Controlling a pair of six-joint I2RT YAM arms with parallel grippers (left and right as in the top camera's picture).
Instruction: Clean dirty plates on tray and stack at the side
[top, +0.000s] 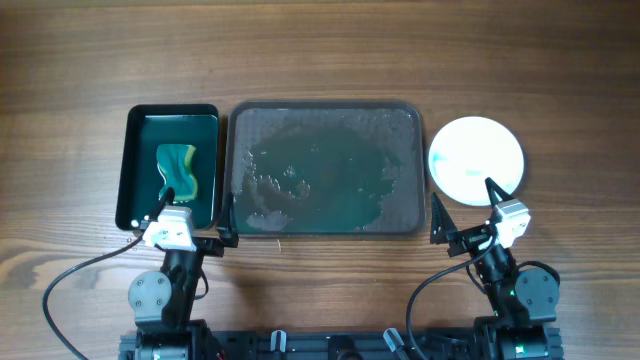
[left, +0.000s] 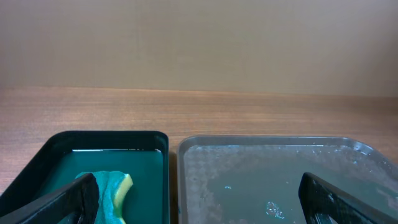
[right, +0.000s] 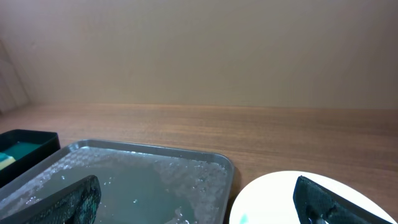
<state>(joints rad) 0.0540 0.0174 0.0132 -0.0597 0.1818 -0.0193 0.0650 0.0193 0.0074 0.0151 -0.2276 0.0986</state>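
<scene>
1. Overhead: the tray (top: 400, 130) is lying mid-table (top: 320, 50), its long axis running left to right, with teal-tinted water pooling inside. The plates (top: 476, 160) are sitting just off its right short end, showing as one white disc; I cannot tell how many. A smaller black tray (top: 124, 170) holding a sponge (top: 177, 172) is lying beside the left end, its long axis running front to back. The left gripper (top: 196, 208) and right gripper (top: 462, 195) are hanging spread apart, holding nothing.
2. Left wrist: the fingers are standing wide apart, framing the gap between both trays.
3. Right wrist: the fingers are spreading wide, framing the tray's right corner and the plates' far left rim.
</scene>
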